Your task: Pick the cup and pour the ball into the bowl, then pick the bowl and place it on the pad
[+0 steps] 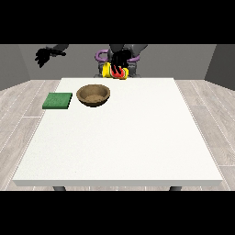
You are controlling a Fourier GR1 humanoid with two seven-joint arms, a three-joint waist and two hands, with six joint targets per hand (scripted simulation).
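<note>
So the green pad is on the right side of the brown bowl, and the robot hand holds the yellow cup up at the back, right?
Not quite. In the front view the green pad lies to the left of the brown bowl, not the right. The rest fits: a robot hand holds the yellow cup up at the back.

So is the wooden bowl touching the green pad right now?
Apart. In the front view, a strip of white table shows between the bowl and the pad at its left.
</note>
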